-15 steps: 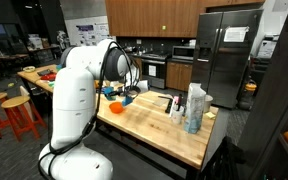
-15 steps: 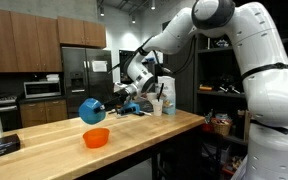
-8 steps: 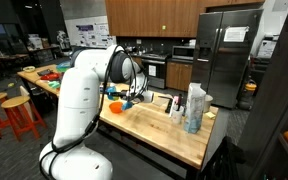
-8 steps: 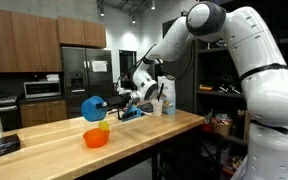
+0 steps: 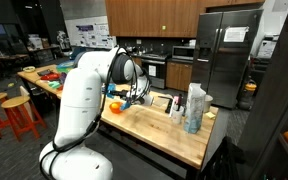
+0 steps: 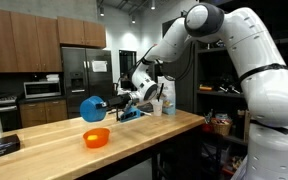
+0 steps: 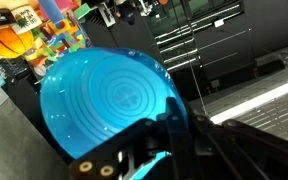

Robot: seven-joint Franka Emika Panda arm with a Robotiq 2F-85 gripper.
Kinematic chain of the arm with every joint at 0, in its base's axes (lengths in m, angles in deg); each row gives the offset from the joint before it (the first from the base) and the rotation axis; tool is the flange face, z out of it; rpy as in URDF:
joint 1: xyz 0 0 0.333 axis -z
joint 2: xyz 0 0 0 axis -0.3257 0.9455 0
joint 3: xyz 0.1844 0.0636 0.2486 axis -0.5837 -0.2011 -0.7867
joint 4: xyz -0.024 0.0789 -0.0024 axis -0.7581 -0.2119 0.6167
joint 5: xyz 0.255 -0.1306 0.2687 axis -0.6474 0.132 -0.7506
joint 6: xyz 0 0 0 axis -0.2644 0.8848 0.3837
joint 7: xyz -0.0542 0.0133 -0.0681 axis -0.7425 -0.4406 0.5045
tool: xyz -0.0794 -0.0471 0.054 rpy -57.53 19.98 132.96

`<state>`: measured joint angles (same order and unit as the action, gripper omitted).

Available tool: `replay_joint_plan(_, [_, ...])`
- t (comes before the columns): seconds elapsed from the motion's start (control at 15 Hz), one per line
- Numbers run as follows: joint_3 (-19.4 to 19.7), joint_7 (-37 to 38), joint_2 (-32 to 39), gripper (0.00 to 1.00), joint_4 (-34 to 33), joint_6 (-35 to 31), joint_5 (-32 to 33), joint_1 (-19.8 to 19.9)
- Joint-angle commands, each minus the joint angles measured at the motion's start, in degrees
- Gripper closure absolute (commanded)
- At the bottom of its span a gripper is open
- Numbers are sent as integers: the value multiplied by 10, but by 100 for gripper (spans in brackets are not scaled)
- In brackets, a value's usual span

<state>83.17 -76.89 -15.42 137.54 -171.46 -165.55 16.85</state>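
- The gripper (image 6: 113, 101) is clamped on the rim of a blue bowl (image 6: 91, 107), held tilted in the air.
- An orange bowl (image 6: 96, 137) sits just below it, near the edge of the wooden worktop (image 6: 159, 132).

fridge (image 6: 74, 70) at back | microwave (image 6: 42, 89) beside it | bag and cup on wooden counter (image 5: 159, 132) | orange stools (image 5: 17, 115) close together

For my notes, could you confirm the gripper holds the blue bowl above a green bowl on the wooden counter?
Not quite: an exterior view shows an orange bowl, not a green one, on the wooden counter. The gripper does hold the blue bowl above it.
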Motion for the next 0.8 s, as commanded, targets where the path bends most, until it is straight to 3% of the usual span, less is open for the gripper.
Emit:
replay_joint_plan(0.0, [18, 15, -21, 99, -11, -52, 65, -32])
replay_joint_plan(0.73, [-7, 63, -79, 99, -17, -254, 325, -91])
